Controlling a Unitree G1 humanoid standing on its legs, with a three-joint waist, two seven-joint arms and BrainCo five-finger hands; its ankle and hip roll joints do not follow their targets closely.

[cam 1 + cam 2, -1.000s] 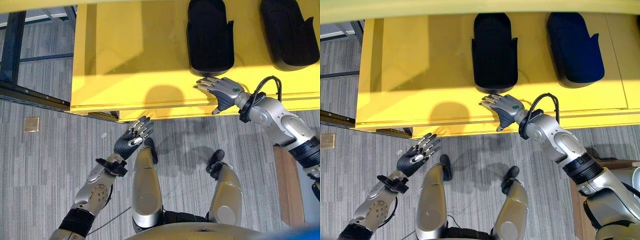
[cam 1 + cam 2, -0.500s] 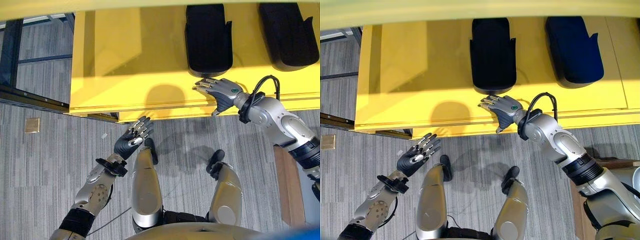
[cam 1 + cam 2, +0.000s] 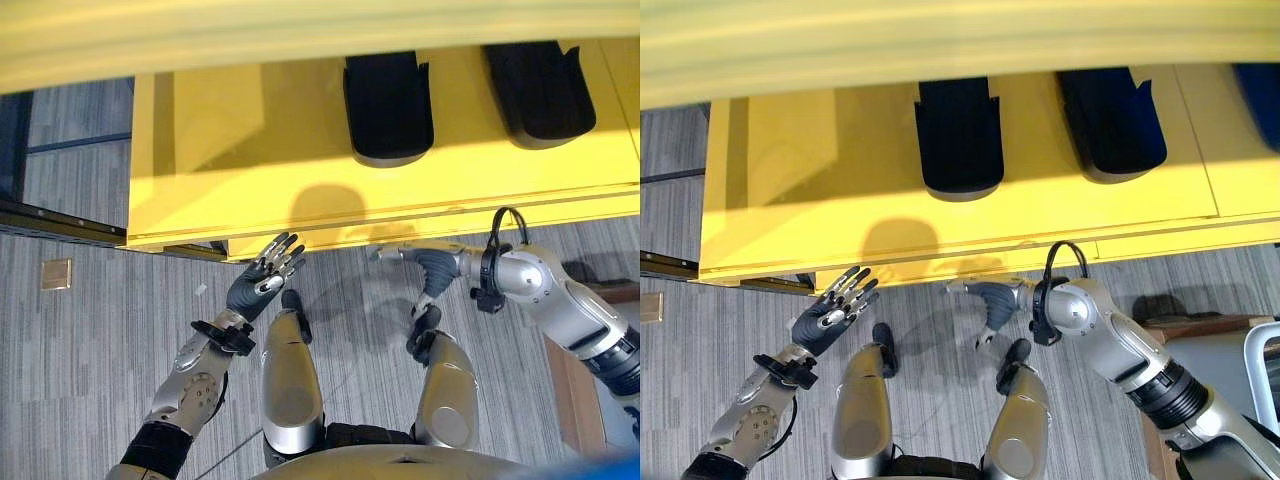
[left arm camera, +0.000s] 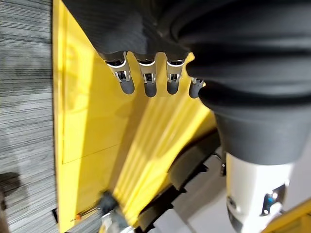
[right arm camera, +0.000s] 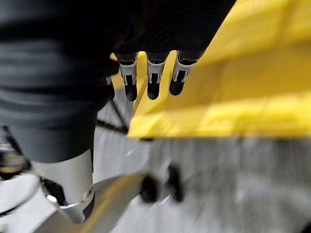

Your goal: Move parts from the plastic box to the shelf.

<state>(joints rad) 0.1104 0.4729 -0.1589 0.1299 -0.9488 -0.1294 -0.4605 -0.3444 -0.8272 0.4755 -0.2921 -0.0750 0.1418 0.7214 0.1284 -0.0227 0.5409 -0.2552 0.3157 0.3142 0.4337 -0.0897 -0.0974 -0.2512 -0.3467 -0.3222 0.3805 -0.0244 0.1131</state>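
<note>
Both my hands are empty, so I judge I'm between trips: my right hand (image 3: 432, 268), fingers straight and relaxed, hangs just below the front edge of the yellow shelf (image 3: 200, 150). My left hand (image 3: 262, 280), fingers spread, waits lower. Two dark, rounded moulded parts (image 3: 388, 108) lie on the shelf beyond my right fingertips. Next, I'd say, I need to turn toward the plastic box for another

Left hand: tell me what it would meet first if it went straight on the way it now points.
Probably the front edge of the yellow shelf; the open left hand points up toward it from over the floor, though depth is unclear.
</note>
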